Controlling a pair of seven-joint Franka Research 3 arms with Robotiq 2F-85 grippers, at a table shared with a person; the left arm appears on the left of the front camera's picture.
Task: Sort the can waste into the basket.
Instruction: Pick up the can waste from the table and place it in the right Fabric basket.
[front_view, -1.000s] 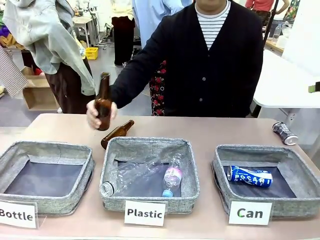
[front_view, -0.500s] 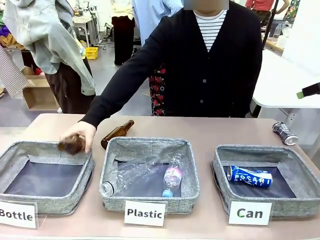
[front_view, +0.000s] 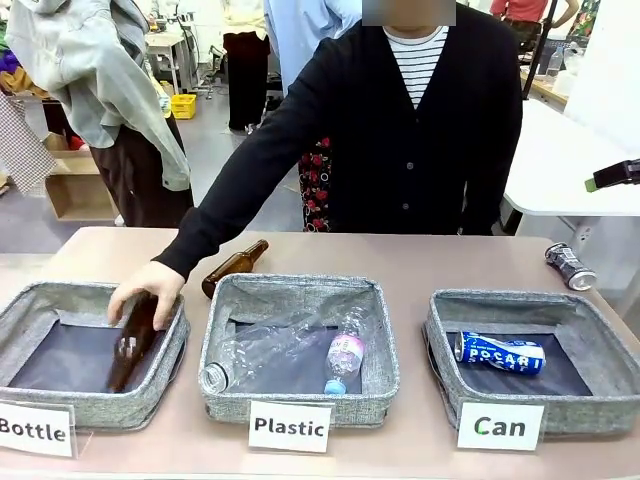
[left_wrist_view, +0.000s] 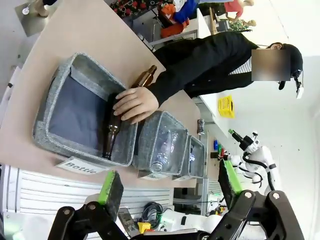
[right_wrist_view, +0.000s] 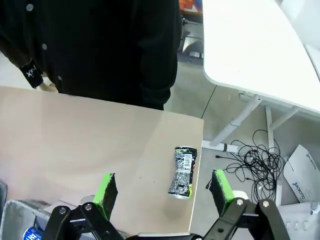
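Note:
The blue POCARI can (front_view: 500, 353) lies on its side inside the grey basket (front_view: 441, 325) marked by the "Can" card (front_view: 499, 426). A dark, dented can (front_view: 569, 266) lies on the table at the far right, behind that basket. In the right wrist view this dented can (right_wrist_view: 183, 171) lies below and between the spread fingers of my right gripper (right_wrist_view: 163, 189), which is open, empty and well above the table. One green-tipped finger (front_view: 612, 176) of it enters at the front view's right edge. My left gripper (left_wrist_view: 170, 184) hangs open and empty, high on the left.
A person's hand (front_view: 146, 288) rests on a brown bottle (front_view: 128, 346) lying in the "Bottle" basket (front_view: 30, 302). A second brown bottle (front_view: 234, 267) lies on the table behind the "Plastic" basket (front_view: 300, 290), which holds clear plastic bottles. The table edge runs just right of the dented can.
The person's hand carried the brown bottle from upright above the table down into the "Bottle" basket. My right gripper's finger edged further into the front view from the right.

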